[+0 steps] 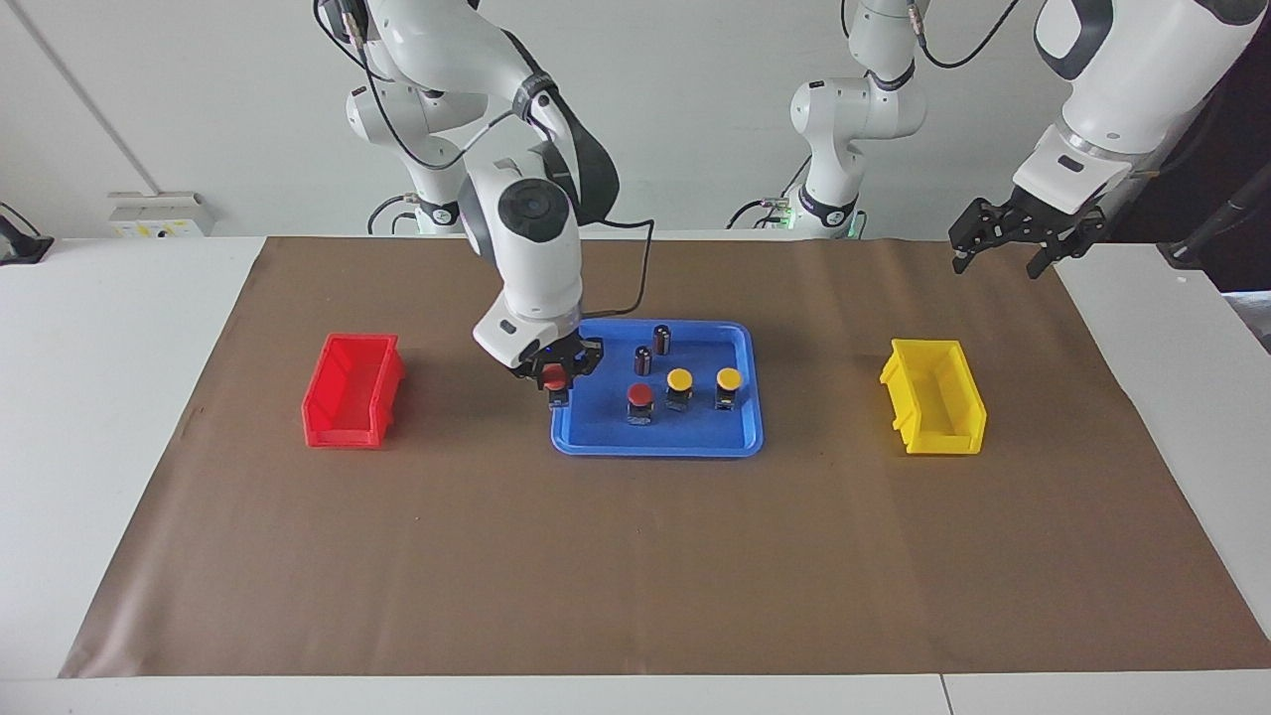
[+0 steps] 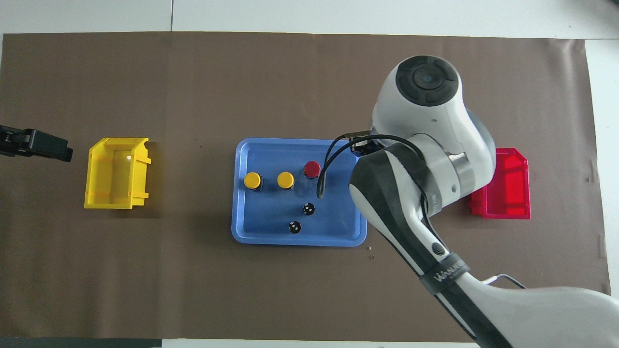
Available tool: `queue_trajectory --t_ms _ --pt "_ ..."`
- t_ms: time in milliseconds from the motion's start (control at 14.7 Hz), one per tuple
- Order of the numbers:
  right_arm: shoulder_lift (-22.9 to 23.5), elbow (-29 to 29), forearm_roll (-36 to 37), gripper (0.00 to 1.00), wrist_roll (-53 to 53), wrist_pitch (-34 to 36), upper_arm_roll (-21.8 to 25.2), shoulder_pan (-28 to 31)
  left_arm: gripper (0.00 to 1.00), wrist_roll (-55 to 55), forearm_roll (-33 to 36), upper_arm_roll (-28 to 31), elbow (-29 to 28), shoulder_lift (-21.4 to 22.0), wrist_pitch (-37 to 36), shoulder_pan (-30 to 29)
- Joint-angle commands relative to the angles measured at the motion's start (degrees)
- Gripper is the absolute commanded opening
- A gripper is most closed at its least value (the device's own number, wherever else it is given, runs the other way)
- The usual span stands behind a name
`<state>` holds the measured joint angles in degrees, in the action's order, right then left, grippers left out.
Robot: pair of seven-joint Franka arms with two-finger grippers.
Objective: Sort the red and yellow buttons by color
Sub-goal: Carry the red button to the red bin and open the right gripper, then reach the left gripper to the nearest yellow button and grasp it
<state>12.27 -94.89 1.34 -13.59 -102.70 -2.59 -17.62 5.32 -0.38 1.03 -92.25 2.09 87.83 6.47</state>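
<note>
The right gripper (image 1: 555, 376) clamps a red-capped push-button (image 1: 554, 380) above the blue plastic tray's (image 1: 740, 437) edge, likely bound for the red bin (image 1: 350, 390). The left gripper (image 1: 1003, 241) waits, fingers spread, near the yellow bin (image 1: 933, 409). Three buttons remain in the tray.

A blue tray (image 2: 251, 232) at frame centre holds two yellow buttons (image 2: 252, 180), one red button (image 2: 312, 168) and two dark cylinders (image 2: 294, 226).
</note>
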Motion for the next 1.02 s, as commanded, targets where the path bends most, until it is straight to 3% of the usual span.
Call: queue_trajectory --t_ms 0,205,409,545,750,886,955 --pt "-11.36 -10.62 -0.02 0.14 16.35 1.81 -0.58 10.64 1.0 0.66 -0.68 -0.5 -1.61 1.52 0.15 -0.76" --pt "-16.21 -20.74 -0.02 0.15 31.39 -4.13 -0.58 22.16 1.0 -2.92 -0.76 -1.64 -4.58 2.91 2.24 4.23" --pt "-20.08 -33.04 -0.02 0.15 37.41 -19.07 -0.49 26.57 1.0 -21.17 -0.77 -2.08 -20.72 6.61 20.92 13.36" --pt "-20.71 -35.97 -0.02 0.15 38.03 -21.21 -0.4 27.28 1.0 -31.81 -0.77 -2.17 -23.84 4.08 26.93 17.95" --pt "-20.18 -38.51 -0.46 0.15 37.94 -23.14 -0.49 28.34 0.99 -38.42 -0.77 -2.08 -23.94 -3.82 33.79 24.8" --pt "-20.18 -42.46 -0.46 0.15 39.34 -28.58 -0.4 29.04 0.94 -42.31 -0.77 -2.08 -24.02 -6.73 36.17 27.27" --pt "-20.18 -43.53 -0.46 0.15 39.26 -30.08 -0.4 29.39 0.87 -42.67 -0.77 -2.08 -24.89 -7.96 37.31 27.89"
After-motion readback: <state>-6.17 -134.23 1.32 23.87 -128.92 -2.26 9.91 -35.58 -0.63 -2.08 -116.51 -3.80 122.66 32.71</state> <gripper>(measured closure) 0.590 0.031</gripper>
